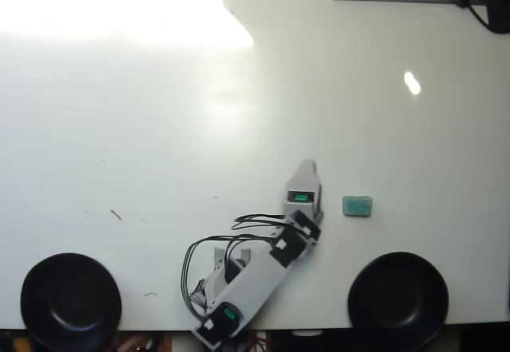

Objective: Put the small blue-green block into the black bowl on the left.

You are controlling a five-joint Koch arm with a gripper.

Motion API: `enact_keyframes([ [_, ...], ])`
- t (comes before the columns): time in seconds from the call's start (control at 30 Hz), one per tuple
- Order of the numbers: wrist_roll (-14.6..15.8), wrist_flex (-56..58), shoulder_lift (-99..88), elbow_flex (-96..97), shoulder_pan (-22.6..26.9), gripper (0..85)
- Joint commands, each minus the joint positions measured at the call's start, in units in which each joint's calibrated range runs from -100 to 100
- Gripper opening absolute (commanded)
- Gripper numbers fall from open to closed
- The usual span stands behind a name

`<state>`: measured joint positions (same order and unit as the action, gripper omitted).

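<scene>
reaching toward the small blue-green block (357,206), the jaws (309,163) show perhaps one tip; spread unclear.

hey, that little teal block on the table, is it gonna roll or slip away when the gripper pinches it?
The small blue-green block probably won't roll: it looks roughly rectangular and lies flat. Its speckled surface suggests decent grip rather than slipperiness. Being so small beside the black bowl, it is likely light, so a nudge from the gripper could slide it across the table.

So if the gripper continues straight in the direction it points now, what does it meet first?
Probably nothing: the gripper points up the overhead view over bare white table. The blue-green block lies off to its right.
</scene>
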<state>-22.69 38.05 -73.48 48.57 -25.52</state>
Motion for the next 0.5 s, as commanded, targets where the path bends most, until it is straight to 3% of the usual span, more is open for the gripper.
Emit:
enact_keyframes([
  [0.0, -1.6, -0.5, 1.3, -5.7, -1.9, 46.1],
  [0.47, -7.4, 9.2, 13.3, -23.4, -9.7, 46.1],
])
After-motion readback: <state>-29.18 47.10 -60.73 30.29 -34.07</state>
